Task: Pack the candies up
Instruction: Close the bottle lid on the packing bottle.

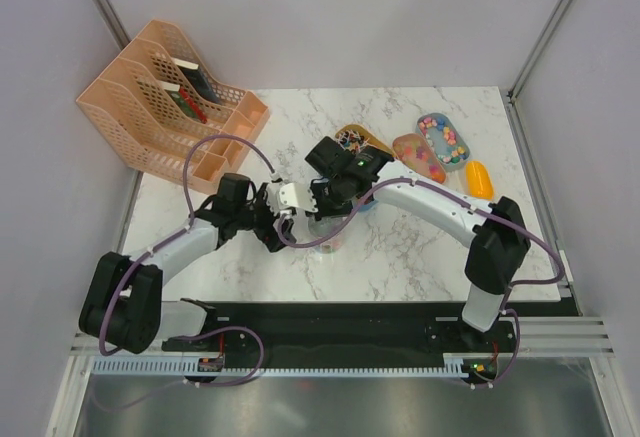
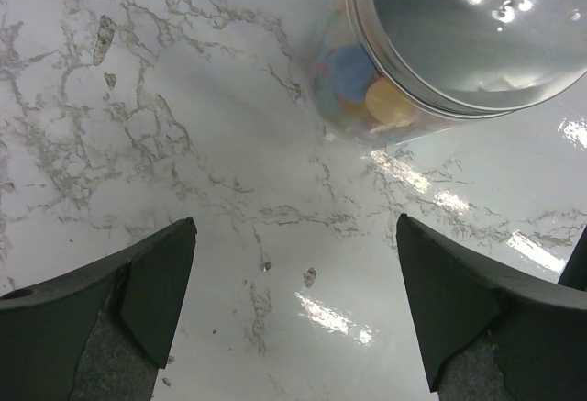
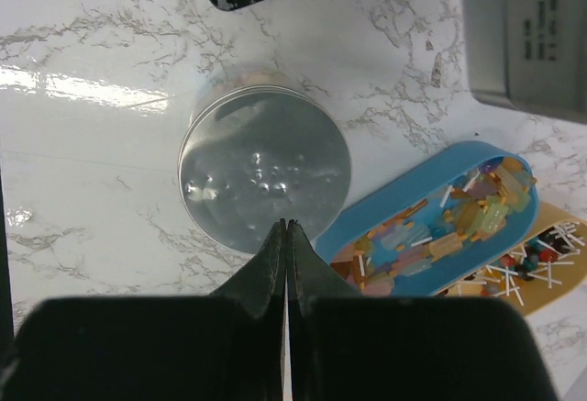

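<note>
Marble table (image 1: pixel 400 257) carries everything. The left hand (image 2: pixel 293 277) stands spread wide and empty beside the jar (image 3: pixel 264 172). The right hand (image 3: pixel 287 231) is clenched on nothing just over the jar's top. Only a few candies lie in the lidded jar, so packing looks barely begun, and more lie in the trays (image 1: pixel 421 122) behind.

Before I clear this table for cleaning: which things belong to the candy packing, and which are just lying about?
Job: candies, lidded jar, oval trays, yellow scoop.
Lying about: peach file rack, the odds and ends in it.
</note>
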You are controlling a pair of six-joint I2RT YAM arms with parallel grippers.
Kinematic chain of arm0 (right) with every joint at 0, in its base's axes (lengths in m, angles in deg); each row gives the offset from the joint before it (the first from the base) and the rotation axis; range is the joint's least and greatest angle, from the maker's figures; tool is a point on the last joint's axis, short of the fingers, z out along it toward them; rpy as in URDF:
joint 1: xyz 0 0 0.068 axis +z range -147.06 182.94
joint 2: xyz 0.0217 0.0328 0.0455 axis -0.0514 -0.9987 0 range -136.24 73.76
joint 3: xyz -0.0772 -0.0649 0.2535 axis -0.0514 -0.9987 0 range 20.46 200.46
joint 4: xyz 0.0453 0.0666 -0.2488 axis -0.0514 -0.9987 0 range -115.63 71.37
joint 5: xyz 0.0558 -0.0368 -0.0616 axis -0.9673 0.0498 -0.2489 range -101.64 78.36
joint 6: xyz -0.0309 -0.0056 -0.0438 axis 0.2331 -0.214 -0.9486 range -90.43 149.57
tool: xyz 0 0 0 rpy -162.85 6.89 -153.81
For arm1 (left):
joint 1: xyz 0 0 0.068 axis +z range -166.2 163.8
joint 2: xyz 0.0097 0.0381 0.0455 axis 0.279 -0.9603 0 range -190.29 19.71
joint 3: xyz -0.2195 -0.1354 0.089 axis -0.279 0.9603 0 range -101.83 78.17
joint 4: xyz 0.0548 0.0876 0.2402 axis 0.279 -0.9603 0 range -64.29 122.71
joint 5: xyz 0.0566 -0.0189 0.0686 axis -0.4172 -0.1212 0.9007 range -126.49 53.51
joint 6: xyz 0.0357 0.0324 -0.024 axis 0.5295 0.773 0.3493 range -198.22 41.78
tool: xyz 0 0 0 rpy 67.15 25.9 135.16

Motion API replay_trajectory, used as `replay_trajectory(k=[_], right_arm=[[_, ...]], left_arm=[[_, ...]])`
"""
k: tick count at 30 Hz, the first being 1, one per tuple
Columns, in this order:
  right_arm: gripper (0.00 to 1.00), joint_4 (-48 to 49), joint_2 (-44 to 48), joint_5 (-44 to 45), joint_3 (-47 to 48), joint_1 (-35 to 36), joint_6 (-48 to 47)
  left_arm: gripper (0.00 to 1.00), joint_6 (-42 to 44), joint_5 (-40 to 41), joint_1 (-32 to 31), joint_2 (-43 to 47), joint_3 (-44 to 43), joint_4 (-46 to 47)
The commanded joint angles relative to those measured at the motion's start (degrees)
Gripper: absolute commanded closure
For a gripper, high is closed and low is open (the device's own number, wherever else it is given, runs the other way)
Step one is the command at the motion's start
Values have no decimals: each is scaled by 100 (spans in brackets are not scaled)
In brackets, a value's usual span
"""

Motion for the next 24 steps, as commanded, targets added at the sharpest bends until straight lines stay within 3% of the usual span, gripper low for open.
replay_trajectory(k=[1,9,17,18,19,20,21,24], right_arm=[[100,-28,178,129,-22,-23,22],[100,33,-271,-56,-786,-40,-39],[100,489,519,-65,-436,-409,320],[88,604,773,-65,-418,-540,425],[67,701,888,-74,-409,-619,644],[43,919,1011,-117,-400,-707,829],[4,1000,1221,-178,-409,-882,961],[2,1062,1564,-547,-479,-1304,1393]], left_arm=[[4,49,-249,-20,-145,-254,61],[0,154,101,-670,-75,-123,385],[0,874,330,-1224,-285,-105,474],[0,1015,383,-1224,-356,-236,518],[0,1077,392,-1224,-443,-315,562],[0,1164,383,-1224,-514,-394,562],[0,1348,314,-1224,-663,-543,553],[0,1691,94,-1233,-926,-833,325]])
